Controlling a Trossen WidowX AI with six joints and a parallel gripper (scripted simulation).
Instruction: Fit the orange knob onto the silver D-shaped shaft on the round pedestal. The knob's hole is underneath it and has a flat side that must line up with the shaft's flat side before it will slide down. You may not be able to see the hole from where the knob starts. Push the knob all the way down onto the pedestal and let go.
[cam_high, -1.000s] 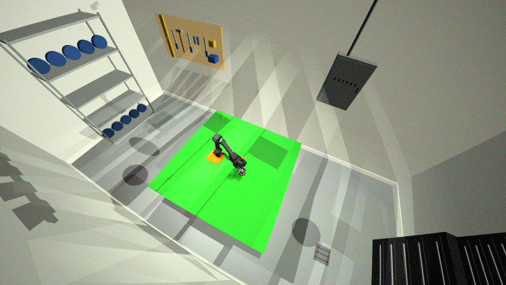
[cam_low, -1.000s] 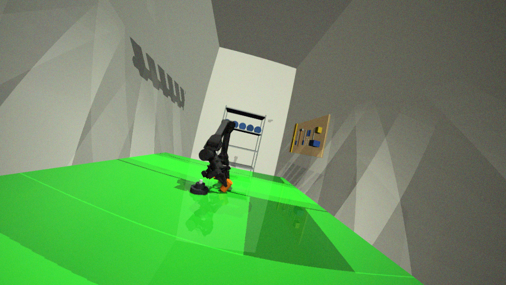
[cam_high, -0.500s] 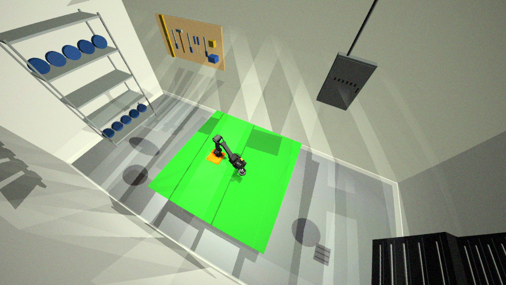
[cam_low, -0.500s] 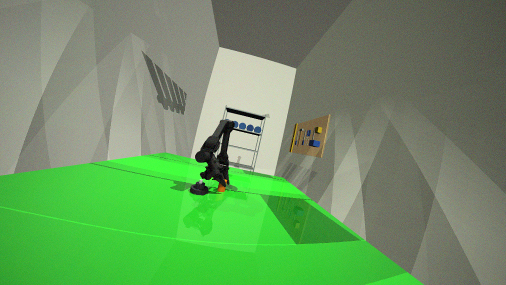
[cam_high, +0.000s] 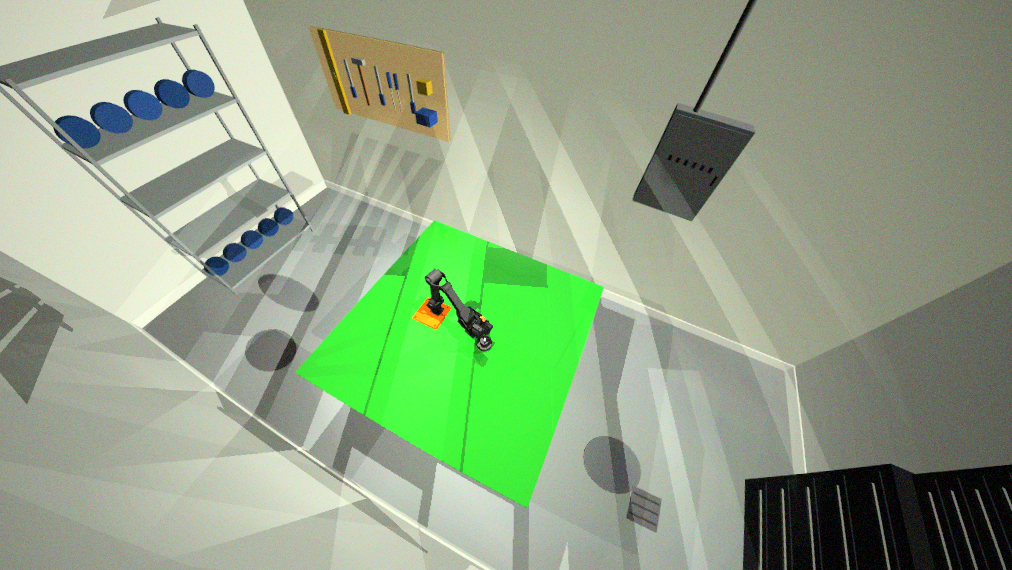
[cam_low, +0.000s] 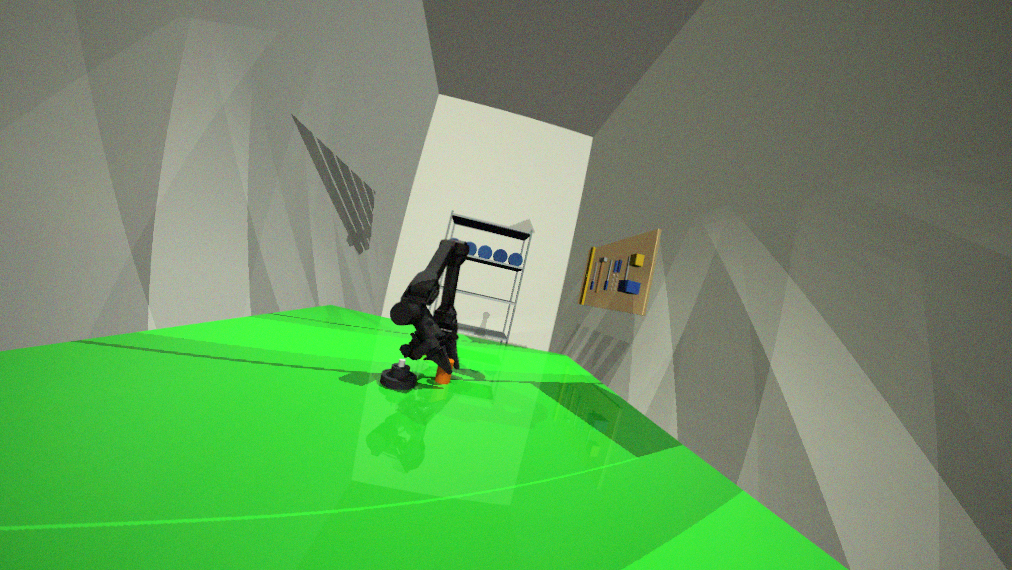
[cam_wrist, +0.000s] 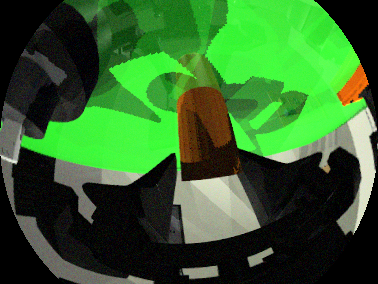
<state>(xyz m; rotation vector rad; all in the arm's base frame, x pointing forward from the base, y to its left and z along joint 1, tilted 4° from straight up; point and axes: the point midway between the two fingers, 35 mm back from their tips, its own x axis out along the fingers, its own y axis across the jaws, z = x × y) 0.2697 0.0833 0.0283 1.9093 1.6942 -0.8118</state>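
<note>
A: Room first?
B: Grey walls; shelf (cam_high: 99, 53) (cam_low: 490, 225) and tool board (cam_high: 385, 56) (cam_low: 633, 303) stand well off the work. Overlapping shadows, so edges read poorly.
A: Bench (cam_high: 520, 396) (cam_low: 212, 439) (cam_wrist: 300, 50)?
B: Bright green, glossy, reflections under the arm (cam_high: 458, 304) (cam_low: 424, 283). Flat; the knob might skid if nudged.
A: Pedestal (cam_high: 487, 347) (cam_low: 398, 380) (cam_wrist: 60, 85)?
B: Round, dark, on the bench; shaft (cam_high: 484, 341) (cam_low: 402, 362) (cam_wrist: 10, 142) bare.
A: Tool (cam_high: 483, 324) (cam_low: 444, 362) (cam_wrist: 202, 154)?
B: Released; fingers parted about the knob (cam_high: 482, 318) (cam_low: 443, 374) (cam_wrist: 205, 120).
A: Knob's place?
B: Upright on the bench, just beside the pedestal. Hole not visible; flat's bearing unknown.
A: Handling, est.?
B: Light, stiff, not fragile; rounded side may slip or twist. Grip squarely across the upper sides, underside free. Find the flat before fitting.
</note>
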